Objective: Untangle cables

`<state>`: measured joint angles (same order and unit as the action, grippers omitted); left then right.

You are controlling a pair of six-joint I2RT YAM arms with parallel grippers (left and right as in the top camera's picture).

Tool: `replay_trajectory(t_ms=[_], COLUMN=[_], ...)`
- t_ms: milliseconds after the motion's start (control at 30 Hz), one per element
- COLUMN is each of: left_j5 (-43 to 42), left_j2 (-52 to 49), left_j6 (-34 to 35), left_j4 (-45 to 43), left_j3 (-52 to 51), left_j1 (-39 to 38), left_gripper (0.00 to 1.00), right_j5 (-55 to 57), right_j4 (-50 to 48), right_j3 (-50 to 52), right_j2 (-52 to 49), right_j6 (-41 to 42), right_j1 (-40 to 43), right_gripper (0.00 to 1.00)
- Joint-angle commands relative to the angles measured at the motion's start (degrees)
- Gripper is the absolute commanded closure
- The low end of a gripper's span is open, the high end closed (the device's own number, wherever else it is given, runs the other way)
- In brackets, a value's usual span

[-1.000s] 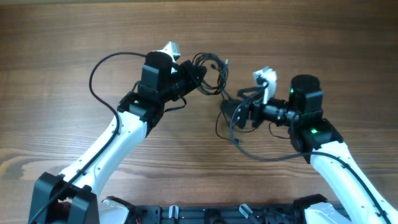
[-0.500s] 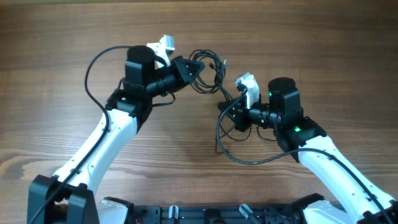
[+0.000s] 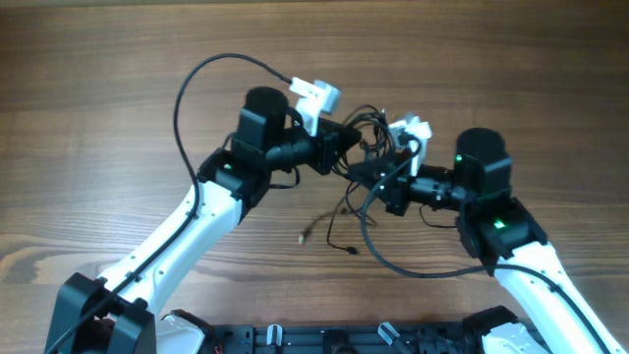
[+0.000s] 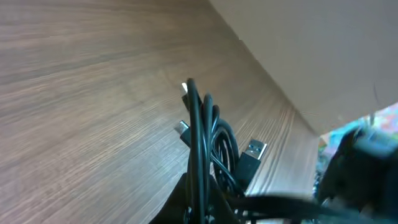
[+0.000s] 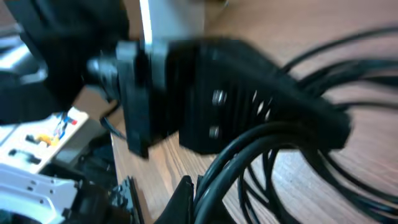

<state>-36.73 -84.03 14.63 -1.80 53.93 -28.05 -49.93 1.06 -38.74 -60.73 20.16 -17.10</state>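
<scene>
The left gripper [image 3: 341,149] is clamped on the cables [image 3: 370,130]. In the left wrist view the cords [image 4: 204,143] rise straight out from between its closed jaws. The right gripper [image 3: 373,177] is also pressed together on the same bundle, with several cords [image 5: 273,140] fanning away from its fingers in the right wrist view.

From overhead the bundle sits at about 1 o'clock from the middle of the table [image 3: 98,98]. The left gripper is at the bundle's 9 o'clock and the right gripper at its 5 o'clock, so the two nearly meet. The cables are thin, black, smooth and round, looped over one another in a loose knot. Two loose ends [image 3: 324,228] trail toward 6 o'clock onto the matte brown wood grain.

The left wrist view shows a flat silver plug [image 4: 254,149] and two smaller plugs [image 4: 184,87] on the loops. A thick wire [image 3: 197,88] arcs at 10 o'clock over the left arm.

The right wrist view is blurred, and a ribbed black housing [image 5: 236,93] fills most of it. The knot's crossings are too tangled to trace, and the left fingertips are cut off by the bottom edge of their own view.
</scene>
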Motion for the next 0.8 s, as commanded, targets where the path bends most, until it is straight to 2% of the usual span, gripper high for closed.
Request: replay_trajectory(t_ms=[0,167,300,500,633,767], left_j5=[2.8,1.9,-5.9,-6.29,-6.32,-5.77], left_j2=[1.31,1.31,1.31,1.31,1.31,1.29], left_j6=[-5.27,-4.98,-4.96,0.96,1.29,1.25], left_j4=[1.44,2.34,0.0,-5.55,-6.95,-6.56], left_j3=[0.39,0.39,0.39,0.39,0.39,0.39], left_j1=[0.07,-0.17,-0.98,-1.03,-1.09,-1.07], left_gripper=[0.96,0.96,0.96,0.96,0.96,0.96], right_j5=[0.79,5.81,6.38,1.27,0.66,-5.92], right_j4=[0.07,1.42,1.49,1.57,1.51,1.51], right_j3=[-1.88,-1.88,-1.88,-1.88,-1.88,-1.88], right_j2=[2.25,-0.09,-4.61,-10.95,-11.54,-11.54], right_j6=[2.58,6.23,7.17,8.74,8.7,8.33], right_j1=[4.04,7.63,7.63,7.63,7.58,7.54], right_gripper=[0.96,0.96,0.96,0.96,0.96,0.96])
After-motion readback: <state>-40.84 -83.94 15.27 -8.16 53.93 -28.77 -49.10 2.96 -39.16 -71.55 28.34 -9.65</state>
